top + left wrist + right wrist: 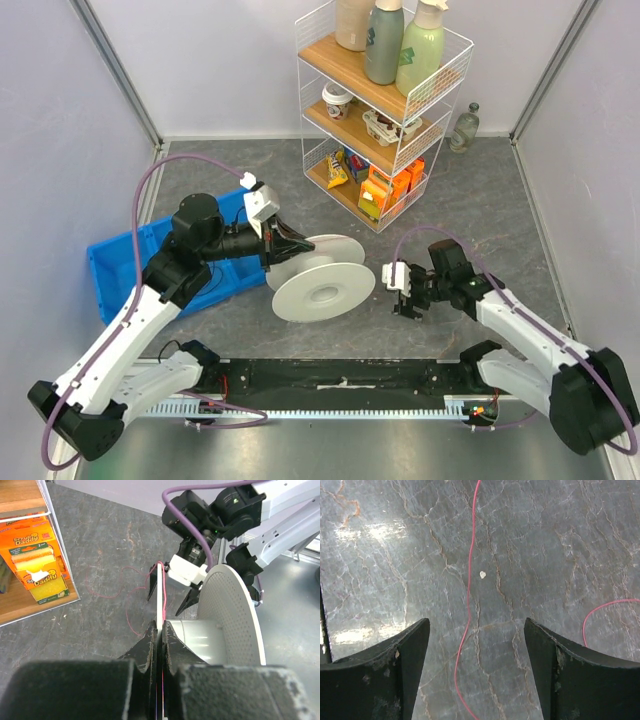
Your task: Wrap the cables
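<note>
The white spool (323, 290) is held in the air above the grey stone-patterned table (480, 210). It is tilted so that the broad face of its near flange turns up toward the overhead camera. The left gripper (290, 247) reaches in from the left and meets the spool's far flange. In the left wrist view its fingers (145, 652) are pressed together on the thin edge of that flange, and a fine red line runs along the edge and down the seam between them.

The red cable (470, 580) itself lies loose on the table. In the left wrist view it loops over the bare surface to the far side of the spool. In the right wrist view one strand runs near to far and a second curve shows at the right edge.

The right gripper (408, 308) is just right of the spool, pointing down at the table with its fingers (395, 670) spread wide. The strand lies on the table in the gap between them, and they pinch nothing.

A blue bin (110, 270) lies on the left side of the table under the left arm. A white wire shelf rack (385, 100) stands at the far side, with an orange Scrub Daddy box (37, 560) on its bottom shelf
</note>
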You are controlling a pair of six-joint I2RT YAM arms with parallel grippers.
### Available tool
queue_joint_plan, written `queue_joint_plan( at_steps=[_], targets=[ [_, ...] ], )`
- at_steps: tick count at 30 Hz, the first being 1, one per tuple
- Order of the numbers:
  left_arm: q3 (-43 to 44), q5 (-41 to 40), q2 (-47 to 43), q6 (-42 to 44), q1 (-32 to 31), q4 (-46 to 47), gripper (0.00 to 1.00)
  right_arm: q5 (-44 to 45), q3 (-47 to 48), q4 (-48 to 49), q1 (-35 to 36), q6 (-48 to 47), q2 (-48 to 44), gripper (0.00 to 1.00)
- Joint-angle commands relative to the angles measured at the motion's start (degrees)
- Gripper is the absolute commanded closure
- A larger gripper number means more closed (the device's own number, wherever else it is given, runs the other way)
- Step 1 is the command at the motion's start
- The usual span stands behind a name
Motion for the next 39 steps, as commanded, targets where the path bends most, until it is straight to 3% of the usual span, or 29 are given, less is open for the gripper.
queue_joint_plan(
  at_steps=[1, 10, 18, 20, 23, 27, 34, 39],
  targets=[
    [4.92, 0.92, 0.63, -5.41, 0.41, 4.86, 0.98, -3.58, -0.59, 8.76, -0.17, 1.10, 4.71, 0.17],
    [6.15, 1.19, 2.04, -14.11, 1.82, 10.12, 0.98, -5.61, -3.67, 18.80, -0.08, 4.36, 11.04, 0.21],
    [7.82, 1.89, 4.06, -26.58, 5.16, 17.94, 0.98, -5.52, -3.76, 18.97, -0.08, 4.18, 11.57, 0.49],
    [7.82, 2.42, 4.41, -28.70, 5.77, 19.70, 0.98, -5.43, -3.32, 18.80, -0.08, 4.27, 12.10, 0.49],
    [7.39, 2.33, 4.32, -30.64, 6.04, 21.11, 0.98, -5.43, -2.62, 18.44, 0.00, 4.36, 12.89, 0.31],
    [6.86, 2.42, 3.80, -29.86, 6.22, 21.56, 0.98, -1.75, -1.21, 21.60, -0.08, 10.58, 12.81, 0.23],
    [5.54, 4.00, 3.36, -28.10, 6.39, 22.43, 0.98, -2.00, 2.82, 18.55, 0.00, 9.82, 14.55, 0.20],
    [6.15, 4.00, 3.44, -27.66, 6.30, 22.08, 0.98, -2.36, 10.12, 2.32, 0.53, -4.13, 20.89, 0.25]
  ],
)
